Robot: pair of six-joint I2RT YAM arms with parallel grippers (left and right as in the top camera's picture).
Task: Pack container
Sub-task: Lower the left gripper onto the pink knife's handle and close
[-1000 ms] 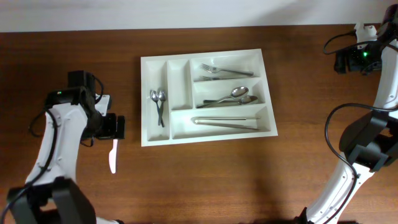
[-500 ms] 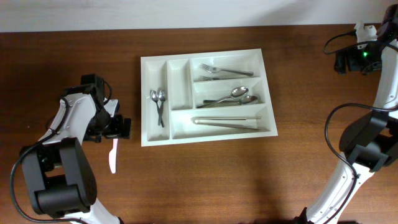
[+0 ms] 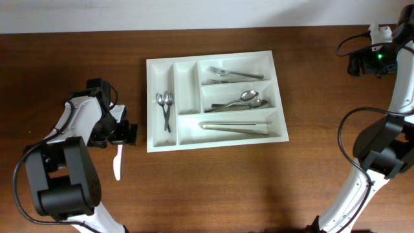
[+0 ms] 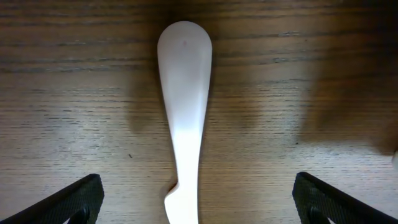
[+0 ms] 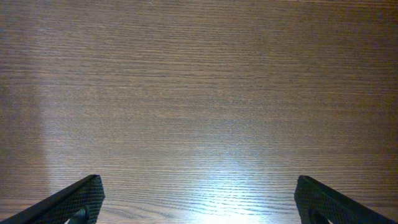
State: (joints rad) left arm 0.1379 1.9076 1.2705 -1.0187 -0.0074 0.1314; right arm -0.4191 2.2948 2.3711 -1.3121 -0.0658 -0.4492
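Observation:
The white cutlery tray (image 3: 152, 139) lies at the table's middle, with two narrow upright compartments and three long ones. A white plastic knife (image 3: 117, 162) lies on the table left of the tray. My left gripper (image 3: 121, 136) is open and sits over the knife's upper end. In the left wrist view the knife (image 4: 185, 112) lies flat between the wide-apart fingertips (image 4: 81, 199), which do not touch it. My right gripper (image 3: 358, 63) is open and empty at the far right back, over bare wood (image 5: 199, 93).
The tray holds two small spoons (image 3: 164, 102) in a narrow compartment, forks (image 3: 233, 75), larger spoons (image 3: 244, 99) and knives (image 3: 236, 125) in the long ones. The second narrow compartment (image 3: 187, 87) holds nothing. The table's back edge meets a pale wall.
My left arm has swung in and its gripper has shifted slightly right and down over the knife's end. The knife, tray and right arm have not moved.

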